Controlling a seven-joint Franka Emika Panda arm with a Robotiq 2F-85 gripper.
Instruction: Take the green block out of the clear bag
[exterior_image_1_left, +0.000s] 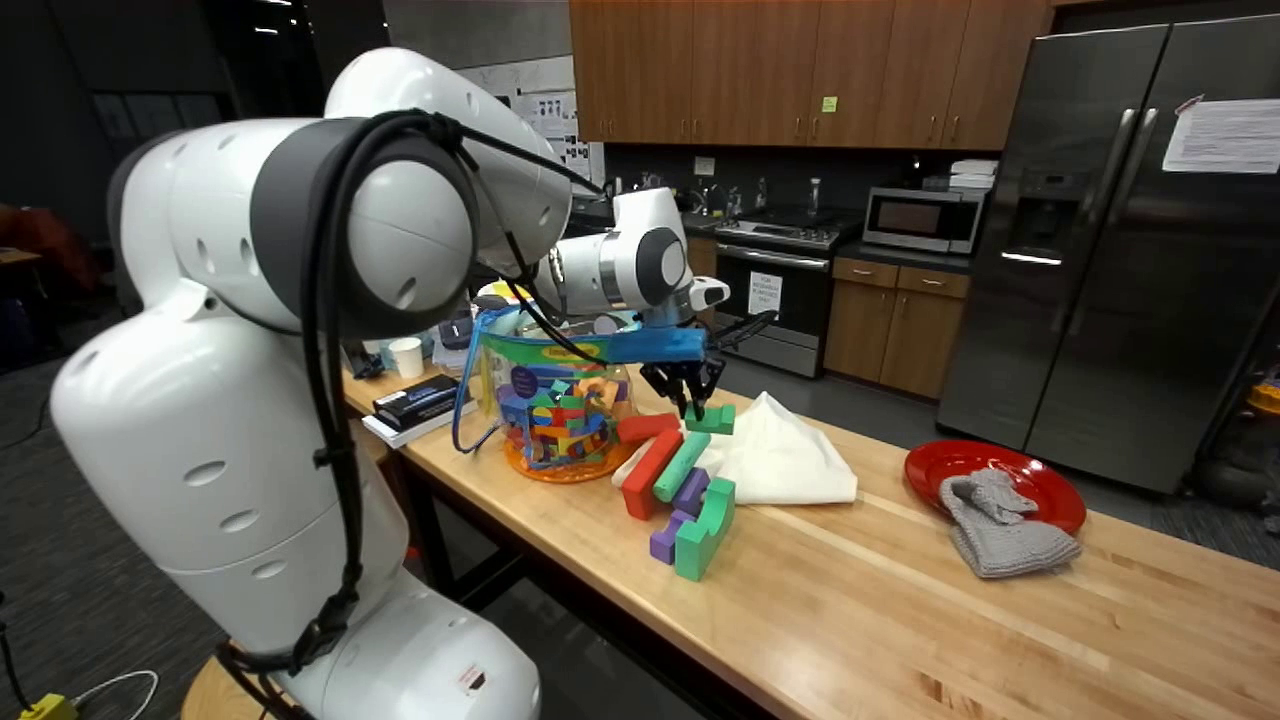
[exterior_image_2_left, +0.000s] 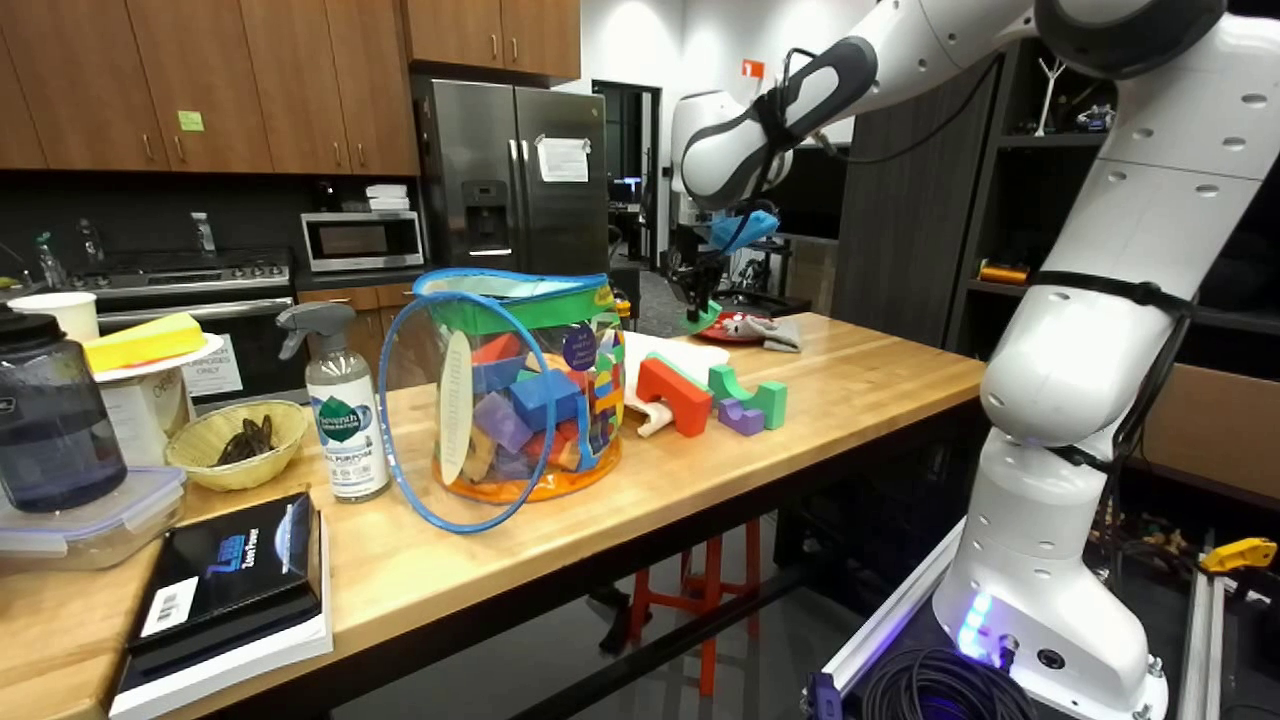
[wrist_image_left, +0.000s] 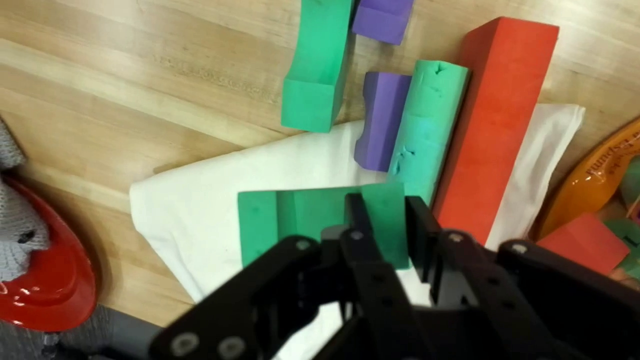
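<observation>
Bag (exterior_image_2_left: 570, 308): upright, lid (exterior_image_2_left: 456, 405) hanging open, likely for reaching in.
Green block (wrist_image_left: 315, 210): outside the bag, over the cloth (wrist_image_left: 200, 215).
Jaws: grasping that block's end, presumably because it is narrow enough.

Tabletop (exterior_image_1_left: 900, 620) bright, floor (exterior_image_1_left: 70, 470) dark, red plate (wrist_image_left: 65, 285) glinting

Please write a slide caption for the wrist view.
Gripper holding a green block above a white cloth, the clear bag partly visible at picture right.

Both exterior views share the table (exterior_image_1_left: 850, 570); wrist view looks down close
</observation>
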